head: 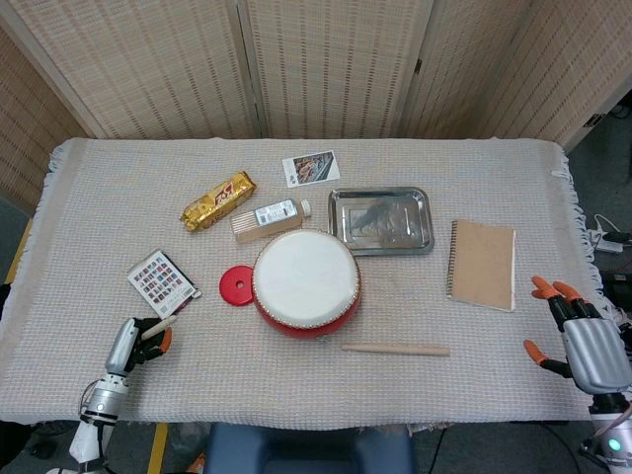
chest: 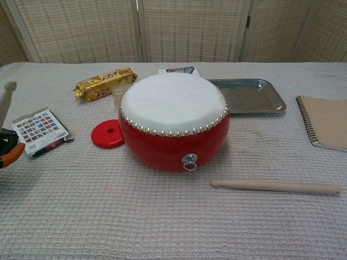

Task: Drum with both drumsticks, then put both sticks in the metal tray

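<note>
The red drum with a white skin stands mid-table; its red side shows in the chest view. My left hand hovers at the near left edge and grips one wooden drumstick, whose tip rises at the left border of the chest view. The other drumstick lies flat in front of the drum. Behind the drum to the right sits the metal tray, holding nothing. My right hand hangs open past the table's near right edge, fingers spread.
A brown spiral notebook lies right of the tray. A red disc touches the drum's left side. A stamp card, a gold snack bar, a clear plastic bottle and a photo card are spread over the left and back.
</note>
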